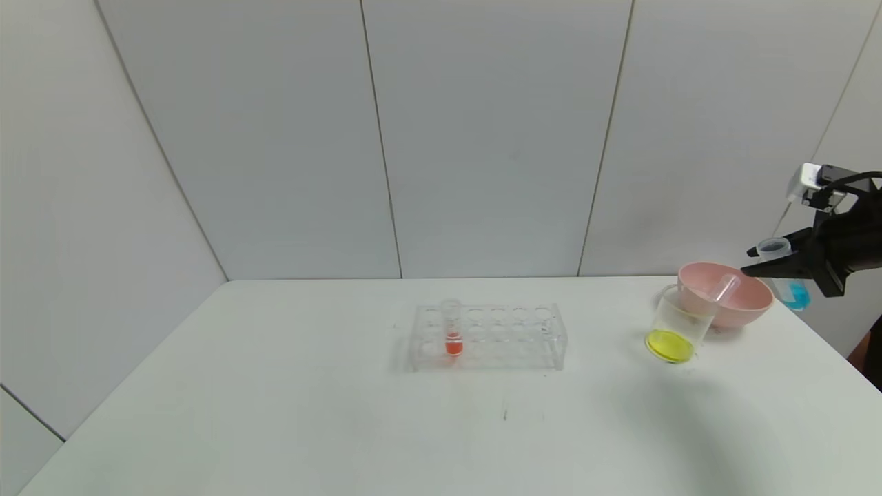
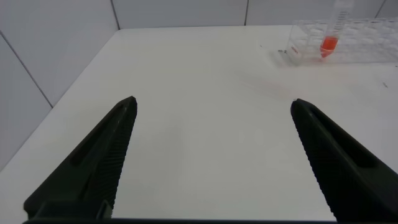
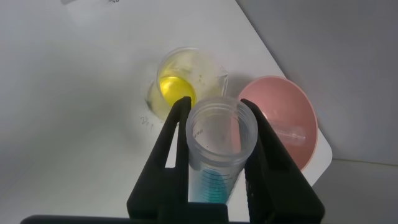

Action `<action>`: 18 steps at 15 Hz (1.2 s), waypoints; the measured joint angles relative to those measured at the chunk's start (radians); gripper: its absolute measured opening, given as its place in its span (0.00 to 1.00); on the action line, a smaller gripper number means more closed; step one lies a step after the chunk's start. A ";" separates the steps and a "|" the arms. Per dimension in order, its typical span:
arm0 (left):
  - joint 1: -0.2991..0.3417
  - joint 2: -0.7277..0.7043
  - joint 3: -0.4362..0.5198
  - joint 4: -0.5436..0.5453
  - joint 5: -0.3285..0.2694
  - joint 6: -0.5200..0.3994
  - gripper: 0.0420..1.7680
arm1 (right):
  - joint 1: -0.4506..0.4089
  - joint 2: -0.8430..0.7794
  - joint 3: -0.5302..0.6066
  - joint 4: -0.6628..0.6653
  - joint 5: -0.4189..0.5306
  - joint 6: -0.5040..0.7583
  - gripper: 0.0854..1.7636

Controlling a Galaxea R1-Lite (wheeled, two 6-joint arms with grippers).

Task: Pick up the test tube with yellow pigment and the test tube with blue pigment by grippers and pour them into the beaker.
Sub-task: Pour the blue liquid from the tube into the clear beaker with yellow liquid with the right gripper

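My right gripper (image 1: pixel 758 265) is shut on the blue-pigment test tube (image 1: pixel 782 272), held tilted in the air at the far right, beyond the pink bowl and to the right of the beaker. In the right wrist view the fingers (image 3: pixel 174 143) clamp the tube (image 3: pixel 221 143) just below its ridged rim, with cyan liquid at its bottom. The beaker (image 1: pixel 679 331) stands on the table with yellow liquid in it; it also shows in the right wrist view (image 3: pixel 180 84). No tube with yellow liquid shows. My left gripper (image 2: pixel 212 101) is open and empty over the table's left part.
A pink bowl (image 1: pixel 751 306) behind the beaker holds an empty clear tube (image 1: pixel 725 286), also seen in the right wrist view (image 3: pixel 291 133). A clear rack (image 1: pixel 489 336) mid-table holds an orange-red tube (image 1: pixel 452 334). The table's right edge runs below my right gripper.
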 joint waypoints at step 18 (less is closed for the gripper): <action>0.000 0.000 0.000 0.000 0.000 0.000 1.00 | 0.090 0.248 -0.377 0.203 -0.389 -0.160 0.29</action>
